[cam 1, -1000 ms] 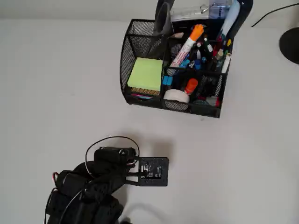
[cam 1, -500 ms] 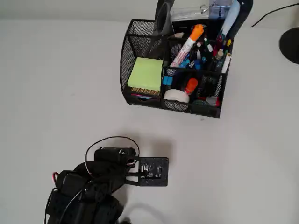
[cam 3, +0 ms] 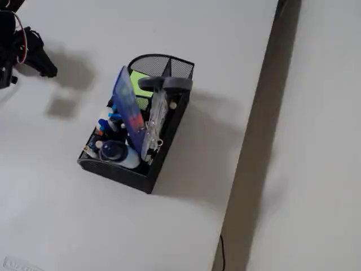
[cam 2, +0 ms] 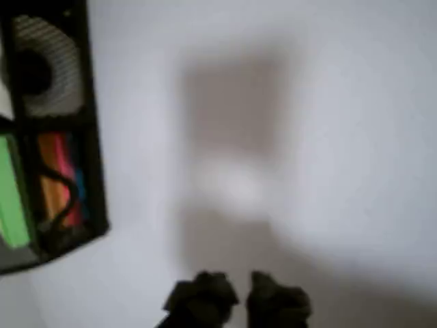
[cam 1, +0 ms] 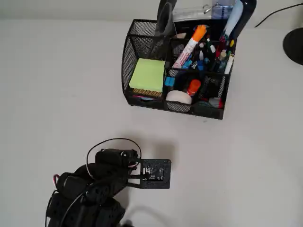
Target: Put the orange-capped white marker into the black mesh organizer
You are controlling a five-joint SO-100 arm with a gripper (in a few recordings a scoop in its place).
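Note:
The orange-capped white marker [cam 1: 190, 46] leans among pens in a rear compartment of the black mesh organizer [cam 1: 127, 61], cap pointing to the far side. The organizer stands at the top centre of the overhead view; its front wall also shows at the left of the wrist view [cam 2: 93, 137] and mid-table in the fixed view [cam 3: 169, 131]. My arm [cam 1: 102, 182] is folded at the lower left, well apart from the organizer. My gripper [cam 2: 237, 301] hangs over bare white table with its fingertips close together and nothing between them. In the fixed view the gripper [cam 3: 45, 66] sits at the top left.
Green sticky notes [cam 1: 147, 74], a white tape roll [cam 1: 179, 97] and several pens fill the organizer. A black round base [cam 1: 294, 45] and a cable [cam 1: 272, 16] lie at the top right. The table edge [cam 3: 256, 107] runs down the right of the fixed view.

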